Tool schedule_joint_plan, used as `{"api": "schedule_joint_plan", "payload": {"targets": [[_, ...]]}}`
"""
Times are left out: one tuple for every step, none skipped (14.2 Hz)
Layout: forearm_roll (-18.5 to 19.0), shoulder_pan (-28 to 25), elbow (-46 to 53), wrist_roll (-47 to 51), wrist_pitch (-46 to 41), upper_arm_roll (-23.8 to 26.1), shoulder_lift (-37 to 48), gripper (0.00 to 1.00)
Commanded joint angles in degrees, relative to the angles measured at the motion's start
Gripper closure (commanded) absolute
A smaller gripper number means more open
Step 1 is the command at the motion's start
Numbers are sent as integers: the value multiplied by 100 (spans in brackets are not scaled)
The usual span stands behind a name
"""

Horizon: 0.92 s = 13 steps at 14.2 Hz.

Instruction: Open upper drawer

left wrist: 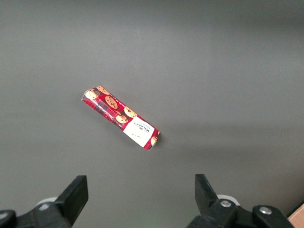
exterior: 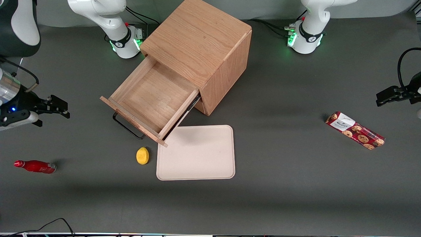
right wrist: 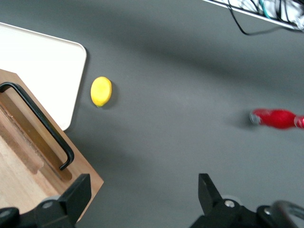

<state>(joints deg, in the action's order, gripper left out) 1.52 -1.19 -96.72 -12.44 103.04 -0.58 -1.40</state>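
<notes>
On the dark grey desk (exterior: 296, 184), nearest the front camera, lie a red bottle (exterior: 35, 166) on its side, a small yellow lemon-like object (exterior: 142, 155) and a flat cream tray (exterior: 196, 152), all closer to the camera than the hand (exterior: 62, 108). The hand hangs open and holds nothing, its two black fingers spread, well apart from the cabinet (exterior: 200, 49) at the working arm's end of the desk. The upper drawer (exterior: 152, 98) stands pulled far out of the cabinet, its shallow wooden box bare inside. Its thin black bar handle (right wrist: 37, 122), on the drawer front, faces toward the red bottle's side and offers the natural gripping place. The drawer looks rigid and light, likely sliding straight on its runners.
</notes>
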Motion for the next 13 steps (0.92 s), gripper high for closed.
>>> {"api": "schedule_joint_plan", "payload": {"targets": [[244,-258,-75,1055,-266,-30,253,0],[218,-328,-75,1242,-441,-100,341,0],[174,-373,-75,1261,-634,-179,420,0],[95,-390,-101,1261,-862,-241,552,0],[8,-399,-110,1270,-1012,-337,666,0],[-176,-426,-119,1270,-1135,-425,754,0],[-369,-426,-128,1279,-1232,-539,825,0],[-441,-426,-163,1322,-1320,-592,895,0],[-433,-426,-181,1445,-1339,-593,913,0],[-398,-426,-189,1472,-1339,-593,913,0],[-398,-426,-181,1481,-1339,-593,913,0],[-398,-417,-181,1507,-1339,-593,913,0],[-389,-417,-181,1551,-1330,-593,896,0]]}}
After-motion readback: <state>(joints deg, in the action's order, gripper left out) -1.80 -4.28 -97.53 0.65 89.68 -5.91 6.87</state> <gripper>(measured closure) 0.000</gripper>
